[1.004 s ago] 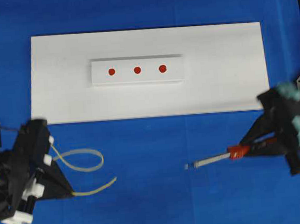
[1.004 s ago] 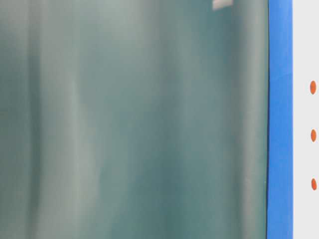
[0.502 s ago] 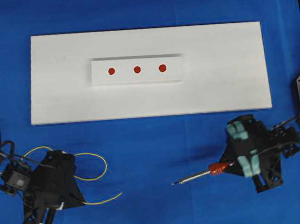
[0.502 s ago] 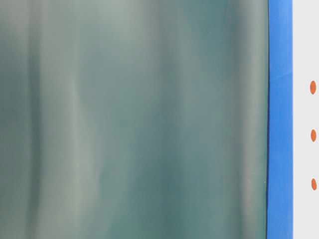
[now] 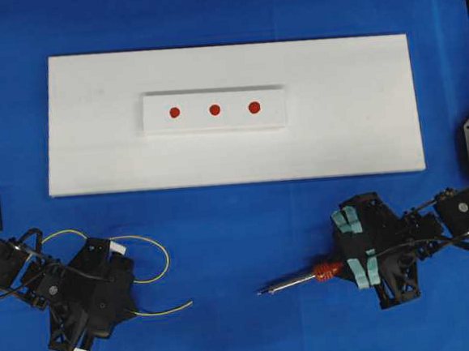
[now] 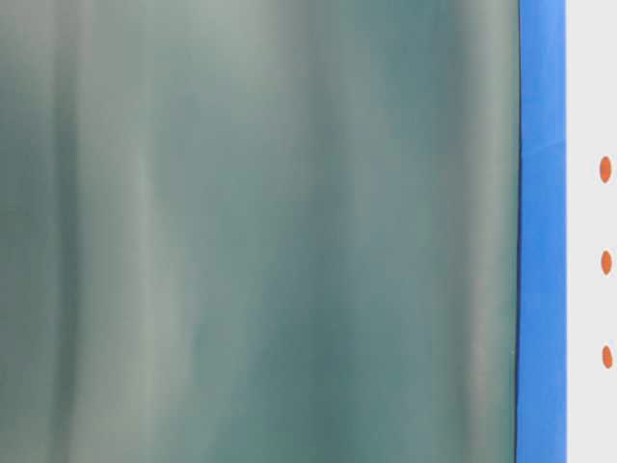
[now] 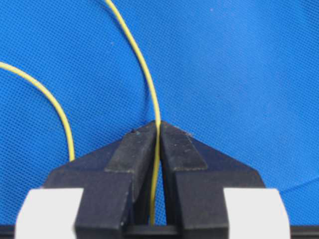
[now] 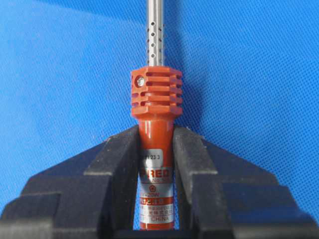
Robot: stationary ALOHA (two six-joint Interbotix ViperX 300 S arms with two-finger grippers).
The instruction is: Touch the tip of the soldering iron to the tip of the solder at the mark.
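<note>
Left gripper (image 7: 158, 130) pinching solder (image 5: 147, 255), right gripper (image 8: 155, 137) clamped on soldering iron (image 5: 296, 280) handle, tips facing inward over blue cloth (image 5: 240, 248), ready for carrying to red marks (image 5: 214, 110), well apart.

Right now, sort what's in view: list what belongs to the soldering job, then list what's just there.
Job:
- soldering iron, clamped in the right gripper
- solder, pinched in the left gripper
- red marks on the small white block

Just there:
- large white board
- blue cloth
</note>
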